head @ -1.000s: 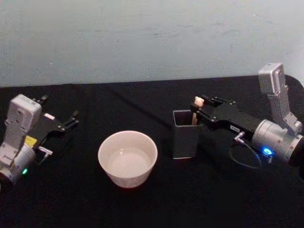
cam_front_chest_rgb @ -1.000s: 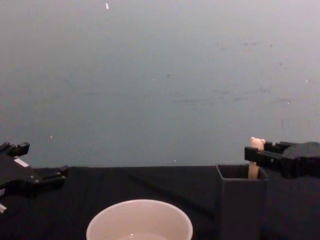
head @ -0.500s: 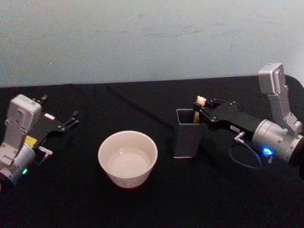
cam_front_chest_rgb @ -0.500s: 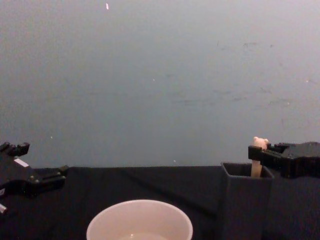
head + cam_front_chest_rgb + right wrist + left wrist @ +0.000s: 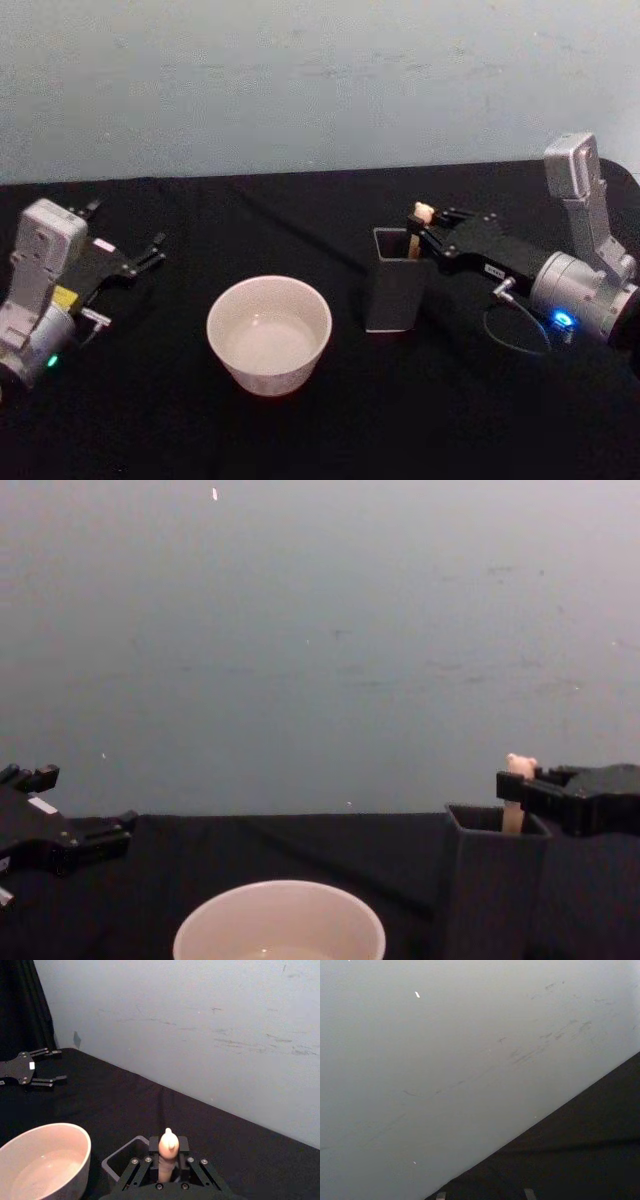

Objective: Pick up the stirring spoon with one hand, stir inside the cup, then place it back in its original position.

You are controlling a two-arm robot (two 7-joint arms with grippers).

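Presently, on the black-draped table (image 5: 300, 430), before a pale wall (image 5: 300, 80):

1. Stirring spoon (image 5: 422, 212) (image 5: 168, 1146) (image 5: 517, 770). Cream-beige handle, bear head uppermost. Stands upright in the dark grey holder (image 5: 395, 295) (image 5: 114, 1164) (image 5: 490, 900), against its right-hand rear side, with head and upper handle above the rim. Neck and bowl are hidden inside.

2. Right gripper (image 5: 424, 238) (image 5: 168, 1156) (image 5: 515, 790). Long black body on a silvery wrist, reaching in from the right, level with the holder's top. Jaws are pinched onto the spoon handle just below the bear head; the right wrist view has a finger on either side of the handle, touching it.

3. Holder. Square-sided, open-topped, tilted slightly to the right on the cloth, just right of the cup (image 5: 262, 378) (image 5: 80, 1180) (image 5: 280, 905) and apart from it.

4. Cup. Wide, round, cream-white, near the table's middle, between the two arms. A shallow pool of clear liquid shows at the bottom.

5. Left gripper (image 5: 125, 230) (image 5: 57, 1065) (image 5: 85, 800). Parked at the table's left side, well apart from the cup, low over the cloth. Jaws spread wide, holding nothing.
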